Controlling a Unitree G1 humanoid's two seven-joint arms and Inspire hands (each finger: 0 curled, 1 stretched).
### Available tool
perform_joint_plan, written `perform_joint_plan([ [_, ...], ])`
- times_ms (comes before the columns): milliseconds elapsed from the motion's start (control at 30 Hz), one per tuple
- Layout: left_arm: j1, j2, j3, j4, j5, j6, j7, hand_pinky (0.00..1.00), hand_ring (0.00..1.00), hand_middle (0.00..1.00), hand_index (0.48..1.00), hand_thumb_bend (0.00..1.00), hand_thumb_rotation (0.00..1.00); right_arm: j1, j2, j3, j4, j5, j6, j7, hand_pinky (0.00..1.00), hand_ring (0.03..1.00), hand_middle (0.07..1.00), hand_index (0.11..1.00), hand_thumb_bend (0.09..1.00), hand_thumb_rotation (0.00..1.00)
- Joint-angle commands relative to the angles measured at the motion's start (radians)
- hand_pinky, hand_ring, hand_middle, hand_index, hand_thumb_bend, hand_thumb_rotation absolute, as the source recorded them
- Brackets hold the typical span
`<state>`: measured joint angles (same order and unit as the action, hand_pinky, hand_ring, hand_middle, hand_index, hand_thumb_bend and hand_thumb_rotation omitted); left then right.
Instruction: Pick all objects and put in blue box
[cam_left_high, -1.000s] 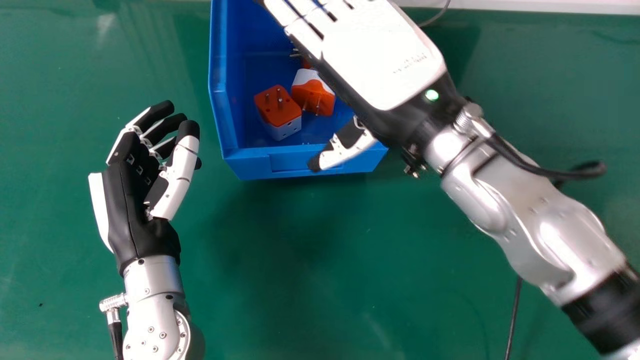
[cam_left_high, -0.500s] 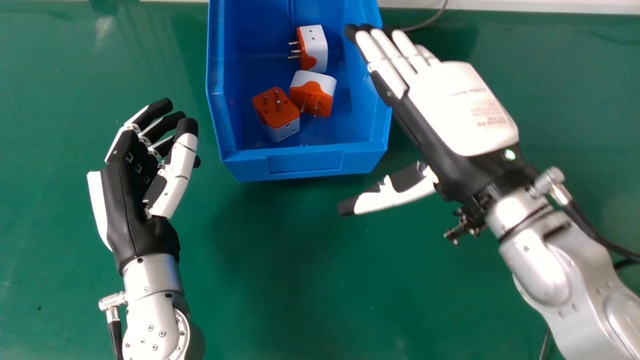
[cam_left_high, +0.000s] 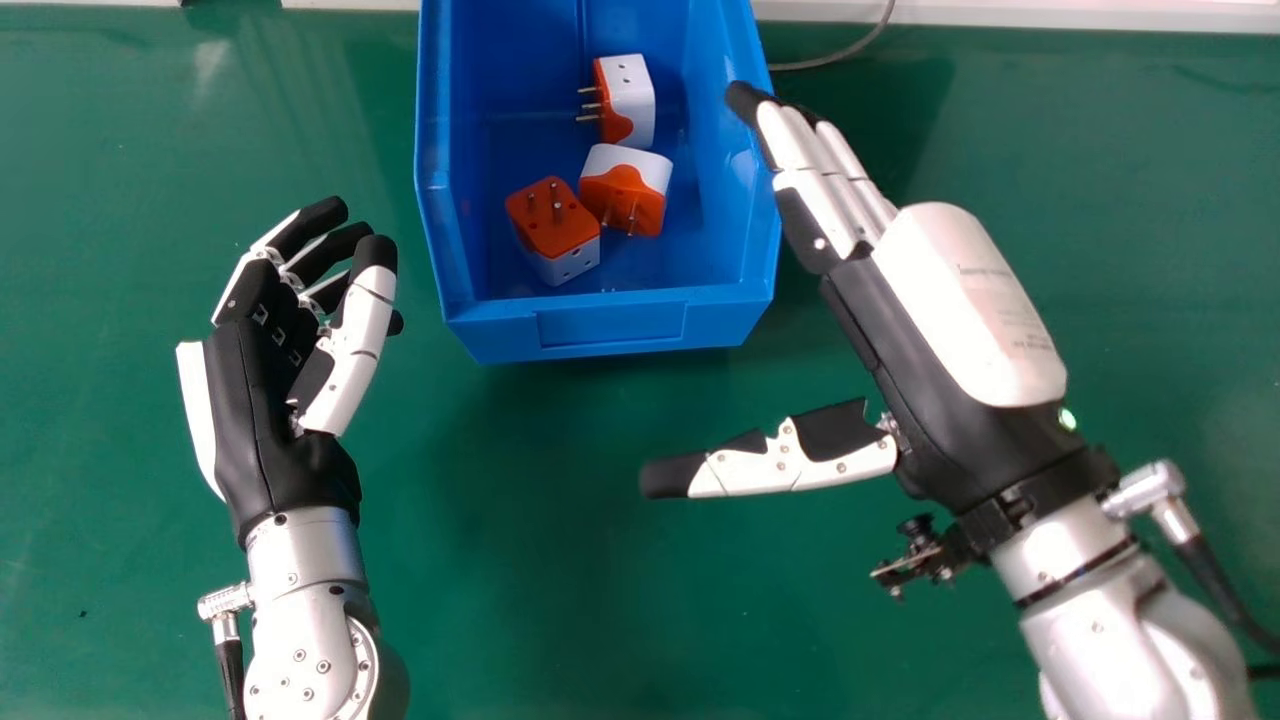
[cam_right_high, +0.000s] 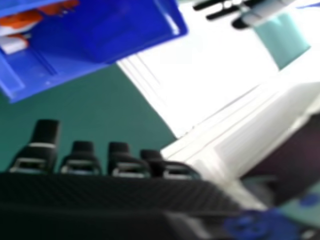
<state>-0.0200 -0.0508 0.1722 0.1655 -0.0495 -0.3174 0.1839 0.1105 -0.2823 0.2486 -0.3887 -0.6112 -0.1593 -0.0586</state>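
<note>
Across the smooth green tabletop (cam_left_high: 560, 580), our two black-and-white hands are both released: left hand (cam_left_high: 255, 410) at nine o'clock, right hand (cam_left_high: 960, 310) at three, withdrawn from above the blue plastic box (cam_left_high: 610, 325). Placing looks finished. At twelve, one box holds three orange-and-white, blocky plug adapters (cam_left_high: 555, 225).

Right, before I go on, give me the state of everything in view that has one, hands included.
Blue box: open-topped, three adapters inside
Far adapter: on its side, pins toward the box's left wall
Middle adapter: tilted, pins toward the near wall
Nearest adapter: pins up
Left hand: open, empty, fingers relaxed
Right hand: open, empty, fingers extended
</note>
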Motion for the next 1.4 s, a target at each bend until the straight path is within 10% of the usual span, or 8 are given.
perform_joint_plan([
  [0,-0.004,0.000,-0.002,-0.028,-0.003,-0.008,-0.007,0.51,0.63,0.70,0.693,0.57,0.35,0.026,0.031,-0.001,-0.001,0.028,-0.056,-0.052,0.86,0.998,1.000,1.000,1.000,0.66],
  [600,0.002,0.025,0.024,-0.014,0.008,-0.025,-0.012,0.51,0.63,0.69,0.691,0.57,0.36,0.078,0.157,-0.025,0.426,0.176,-0.423,-0.245,0.87,0.994,1.000,1.000,0.893,0.76],
  [1367,-0.025,0.037,0.034,0.017,-0.004,-0.015,-0.024,0.49,0.61,0.70,0.698,0.59,0.37,0.080,0.198,-0.026,0.450,0.162,-0.444,-0.236,0.90,0.999,1.000,1.000,0.831,0.93],
])
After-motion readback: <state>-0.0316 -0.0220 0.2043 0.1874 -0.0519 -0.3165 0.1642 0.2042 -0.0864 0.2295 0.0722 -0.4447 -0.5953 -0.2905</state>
